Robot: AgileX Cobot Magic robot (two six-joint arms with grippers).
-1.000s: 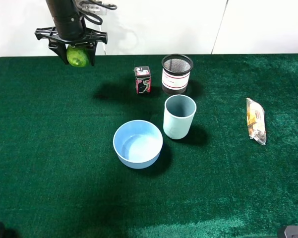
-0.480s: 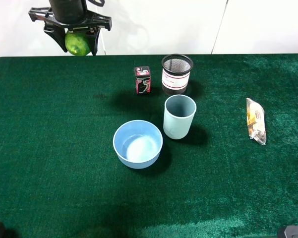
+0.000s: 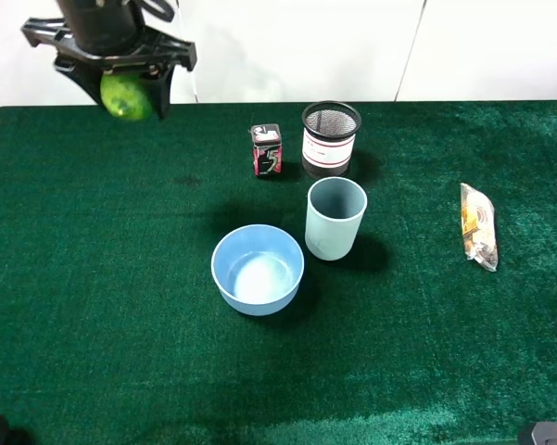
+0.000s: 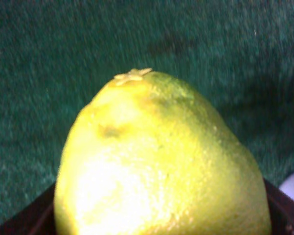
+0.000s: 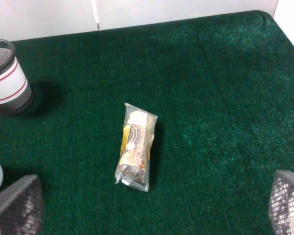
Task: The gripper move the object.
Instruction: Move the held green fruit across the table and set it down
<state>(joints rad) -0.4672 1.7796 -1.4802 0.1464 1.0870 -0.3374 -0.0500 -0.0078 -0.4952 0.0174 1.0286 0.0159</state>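
Note:
My left gripper (image 3: 122, 93) is shut on the lime-green fruit (image 3: 123, 95) and holds it high above the far left of the green table (image 3: 93, 278). In the left wrist view the fruit (image 4: 156, 161) fills most of the picture, with the green cloth far below it. The blue bowl (image 3: 258, 269) stands near the table's middle, well to the right of and nearer than the held fruit. My right gripper (image 5: 137, 208) shows only as two fingertips (image 5: 17, 203) set wide apart, high over the right side of the table, with nothing between them.
A red-black small box (image 3: 266, 149) and a black mesh cup (image 3: 331, 137) stand at the back middle. A pale blue cup (image 3: 335, 218) stands right of the bowl. A clear snack packet (image 3: 477, 225) lies at the right, also in the right wrist view (image 5: 135, 145).
My left gripper has risen with the fruit and then shifted a little to the left and towards the camera. The right arm and the table's objects have not moved.

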